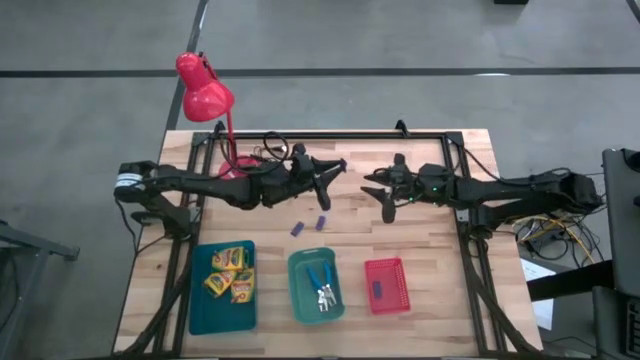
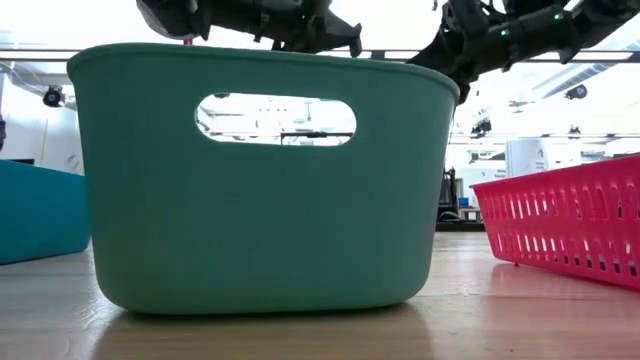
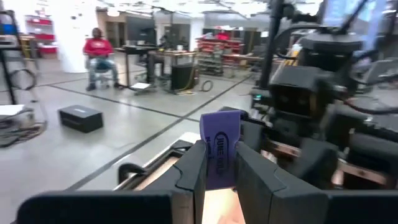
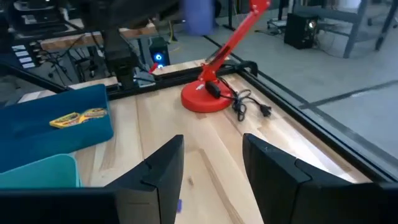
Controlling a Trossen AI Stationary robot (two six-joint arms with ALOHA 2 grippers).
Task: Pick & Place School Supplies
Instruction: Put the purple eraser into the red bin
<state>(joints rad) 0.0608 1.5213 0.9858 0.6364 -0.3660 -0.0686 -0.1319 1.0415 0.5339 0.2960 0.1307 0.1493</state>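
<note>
My left gripper hangs above the table's far middle, pointing toward the right arm, and is shut on a purple block. My right gripper faces it from the right, open and empty. Two more purple blocks lie flat on the wood between the grippers and the trays. Three crayon boxes lie in the teal tray. The blue-handled pliers lie in the green tray. One purple block lies in the red tray. My left gripper pinches the purple block between its two fingers. The block's lower part sits between the fingers and its upper end sticks out past the tips. The fingers lie roughly level, pointing toward the table's right. The block is lifted clear of the table.
A red desk lamp stands with its base and cord at the far left edge. The three trays line the near edge; in the low view the green tray fills the front. Bare wood lies between the grippers and the trays.
</note>
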